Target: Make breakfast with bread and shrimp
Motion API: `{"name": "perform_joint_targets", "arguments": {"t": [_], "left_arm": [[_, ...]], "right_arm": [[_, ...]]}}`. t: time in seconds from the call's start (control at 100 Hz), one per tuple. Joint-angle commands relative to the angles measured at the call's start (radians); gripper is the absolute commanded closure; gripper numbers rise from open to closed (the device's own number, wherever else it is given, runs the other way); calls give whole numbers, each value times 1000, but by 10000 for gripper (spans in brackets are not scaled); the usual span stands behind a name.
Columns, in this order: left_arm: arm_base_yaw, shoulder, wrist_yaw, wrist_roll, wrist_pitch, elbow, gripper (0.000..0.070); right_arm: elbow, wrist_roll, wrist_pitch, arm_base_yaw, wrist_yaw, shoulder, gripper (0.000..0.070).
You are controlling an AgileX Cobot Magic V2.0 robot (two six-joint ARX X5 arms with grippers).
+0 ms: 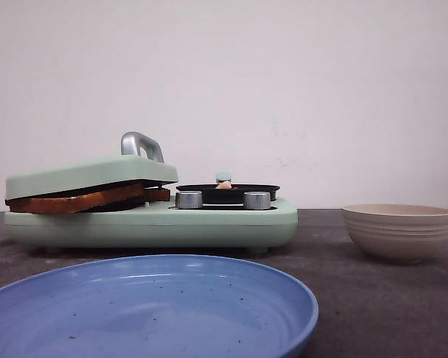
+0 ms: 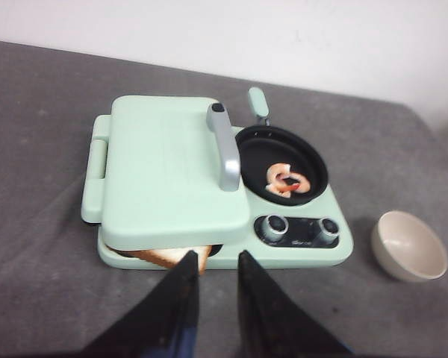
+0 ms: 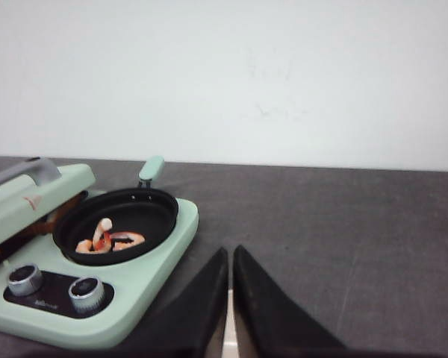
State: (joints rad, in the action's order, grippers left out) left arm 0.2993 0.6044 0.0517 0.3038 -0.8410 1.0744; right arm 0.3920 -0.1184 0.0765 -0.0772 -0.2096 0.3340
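Note:
The bread point(image 1: 82, 198) lies in the mint-green breakfast maker point(image 1: 209, 220), pressed under its closed lid point(image 1: 89, 174); a corner of the bread point(image 2: 172, 257) sticks out in the left wrist view. The shrimp point(image 2: 287, 180) lie in the small black pan point(image 2: 313, 160) on the maker; they also show in the right wrist view point(image 3: 108, 239). My left gripper point(image 2: 213, 259) hovers above the table just in front of the maker, jaws slightly apart and empty. My right gripper point(image 3: 230, 252) is shut and empty, above the table to the right of the maker. Neither gripper shows in the front view.
A blue plate point(image 1: 157, 313) sits at the near edge of the table. A beige bowl point(image 1: 398, 230) stands right of the maker; it also shows in the left wrist view point(image 2: 408, 246). Two silver knobs point(image 1: 188, 199) are on the maker's front. A white wall is behind.

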Motion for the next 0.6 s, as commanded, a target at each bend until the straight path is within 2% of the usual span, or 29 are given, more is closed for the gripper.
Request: {"name": "perform_joint_targets", "arguments": {"t": [0.0, 0.59], "left_arm": [[3, 8, 0, 25, 7, 17, 700], [-2, -19, -4, 8, 0, 18, 700]], "right_arm": [[8, -11, -22, 0, 0, 2, 694], [8, -11, -32, 0, 0, 2, 694]]}}
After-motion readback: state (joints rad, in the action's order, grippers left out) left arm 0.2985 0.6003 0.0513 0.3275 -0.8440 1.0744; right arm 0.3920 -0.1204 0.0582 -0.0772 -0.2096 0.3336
